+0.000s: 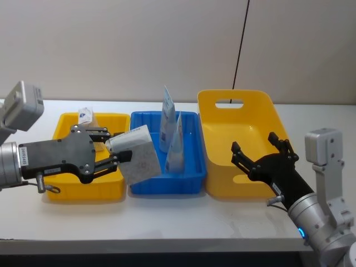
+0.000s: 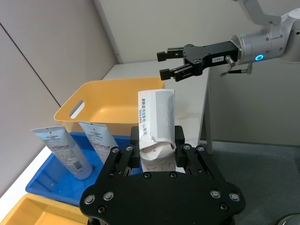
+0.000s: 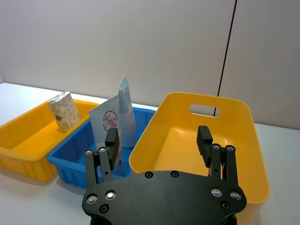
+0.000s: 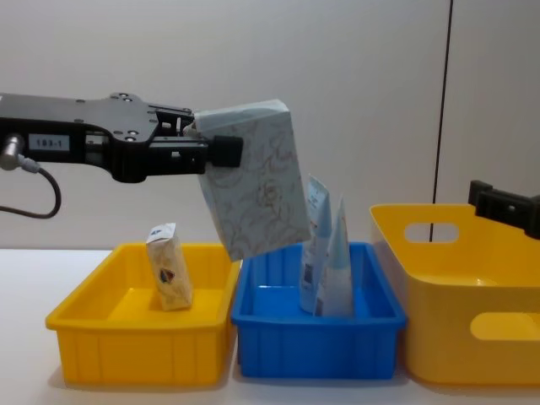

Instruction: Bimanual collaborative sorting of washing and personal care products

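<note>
My left gripper [image 1: 119, 147] is shut on a whitish-blue marbled soft pack [image 1: 139, 157], holding it tilted in the air above the seam between the small yellow bin [image 1: 83, 192] and the blue bin [image 1: 167, 187]. In the chest view the soft pack [image 4: 257, 181] hangs well above both bins, gripped by the left gripper [image 4: 219, 145]. Two light-blue-and-white tubes [image 1: 168, 117] [image 1: 177, 147] stand upright in the blue bin. A small beige pack [image 4: 169, 266] stands in the small yellow bin. My right gripper [image 1: 261, 151] is open and holds nothing over the near side of the large yellow bin [image 1: 245, 192].
The three bins sit side by side on a white table [image 1: 167, 222], with the large yellow bin on the right taller than the others. A plain wall stands behind them. The table's front strip is bare.
</note>
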You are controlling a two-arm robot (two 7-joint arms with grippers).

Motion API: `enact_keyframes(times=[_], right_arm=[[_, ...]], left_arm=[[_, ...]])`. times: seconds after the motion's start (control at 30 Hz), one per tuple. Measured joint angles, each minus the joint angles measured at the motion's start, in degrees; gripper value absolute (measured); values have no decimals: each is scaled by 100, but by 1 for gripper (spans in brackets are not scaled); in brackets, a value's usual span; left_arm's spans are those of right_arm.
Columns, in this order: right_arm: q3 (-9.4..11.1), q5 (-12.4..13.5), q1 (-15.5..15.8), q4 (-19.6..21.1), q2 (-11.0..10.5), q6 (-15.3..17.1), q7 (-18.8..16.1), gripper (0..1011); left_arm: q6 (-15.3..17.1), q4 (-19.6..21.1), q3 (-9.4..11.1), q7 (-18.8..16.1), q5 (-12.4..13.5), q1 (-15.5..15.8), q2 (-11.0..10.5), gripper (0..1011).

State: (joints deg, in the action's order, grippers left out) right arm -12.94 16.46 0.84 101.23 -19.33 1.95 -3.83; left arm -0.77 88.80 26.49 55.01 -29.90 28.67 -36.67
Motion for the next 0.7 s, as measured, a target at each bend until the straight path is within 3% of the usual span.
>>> enact_keyframes(times=[0.7], right_arm=[[0, 0, 0, 0, 0, 0, 0, 1002]], left_arm=[[-188, -172, 158, 368, -201, 156, -14, 363]])
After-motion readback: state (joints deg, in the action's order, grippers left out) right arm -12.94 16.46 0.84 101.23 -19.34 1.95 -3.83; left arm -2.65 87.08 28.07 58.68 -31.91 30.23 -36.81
